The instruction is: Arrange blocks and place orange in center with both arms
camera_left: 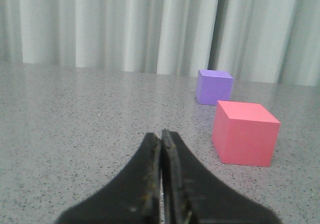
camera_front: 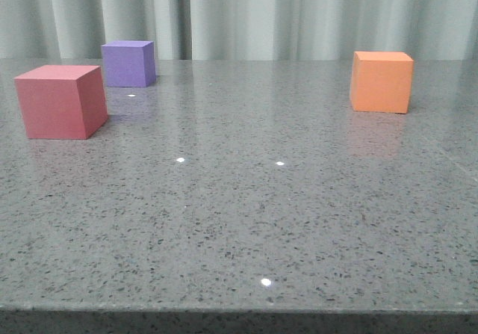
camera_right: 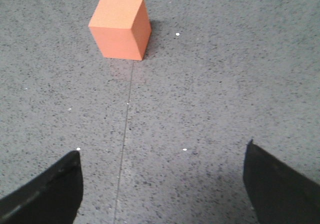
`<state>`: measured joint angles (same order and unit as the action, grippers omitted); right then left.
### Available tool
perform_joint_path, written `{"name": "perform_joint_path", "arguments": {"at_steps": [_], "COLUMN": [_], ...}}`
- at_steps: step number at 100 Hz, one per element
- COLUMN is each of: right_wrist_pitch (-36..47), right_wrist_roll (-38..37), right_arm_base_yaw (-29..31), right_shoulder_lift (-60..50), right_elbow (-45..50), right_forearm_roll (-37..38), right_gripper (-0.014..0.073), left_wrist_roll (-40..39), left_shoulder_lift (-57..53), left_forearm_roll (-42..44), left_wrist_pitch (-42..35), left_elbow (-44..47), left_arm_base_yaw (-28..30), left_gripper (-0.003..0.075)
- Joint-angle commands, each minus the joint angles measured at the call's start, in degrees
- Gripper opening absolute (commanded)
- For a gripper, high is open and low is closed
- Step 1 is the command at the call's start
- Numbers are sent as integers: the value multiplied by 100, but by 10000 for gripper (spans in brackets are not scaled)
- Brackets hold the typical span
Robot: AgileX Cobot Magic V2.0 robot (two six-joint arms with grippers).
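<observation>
Grey speckled stone table [camera_front: 246,222], pale curtain [camera_front: 246,13] hanging behind its far edge. Three cubes on it, all resting flat, none touching another.

Pinkish-red cube [camera_front: 60,101] sits near the left edge, toward the far side. Purple cube [camera_front: 128,63] stands behind it, closer to the far-left corner, a clear gap between the two. Orange cube [camera_front: 382,81] sits alone on the right side toward the far edge, well apart from the other two. The middle of the tabletop carries only small light glints.

Neither arm shows in the front view.

Left gripper [camera_left: 162,184]: seen from its wrist camera, held low and roughly level, aimed across the table toward the curtain. Its two dark pointed fingers [camera_left: 145,184] are pressed together with only a hairline seam between them; nothing is in them. The pinkish-red cube [camera_left: 244,133] lies ahead and off to one side of the tips, not in contact; the purple cube [camera_left: 214,86] stands beyond it.

Right gripper [camera_right: 162,184]: wrist camera tilted down at the table surface. Fingers [camera_right: 47,191] spread wide, one at each lower corner of the view, bare stone between them, nothing held. Orange cube [camera_right: 121,27] lies ahead of the tips, well clear of them, roughly in line with the gap, turned so one vertical edge faces the camera. A thin seam line [camera_right: 125,134] in the stone runs from the cube back toward the gripper.
</observation>
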<state>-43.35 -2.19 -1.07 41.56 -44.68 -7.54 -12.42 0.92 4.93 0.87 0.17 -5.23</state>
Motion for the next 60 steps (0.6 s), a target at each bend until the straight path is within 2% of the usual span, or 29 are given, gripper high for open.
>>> {"name": "perform_joint_path", "arguments": {"at_steps": [1,33,60], "right_wrist_pitch": [471,732,713], "right_wrist_roll": [26,26,26], "right_arm_base_yaw": [-18,-872,-909], "right_shoulder_lift": [389,2533,4184], "right_elbow": [-382,-1711,-3133], "right_forearm_roll": [-257,-305,-244], "right_gripper": [643,643,643], "left_wrist_roll": [-2,-2,-2], "left_shoulder_lift": [42,42,42], "left_forearm_roll": [-4,-4,-4], "left_wrist_pitch": [-463,-463,-463], "left_elbow": [244,244,244], "left_arm_base_yaw": [-52,-52,-52], "left_gripper": [-20,-20,-20]}}
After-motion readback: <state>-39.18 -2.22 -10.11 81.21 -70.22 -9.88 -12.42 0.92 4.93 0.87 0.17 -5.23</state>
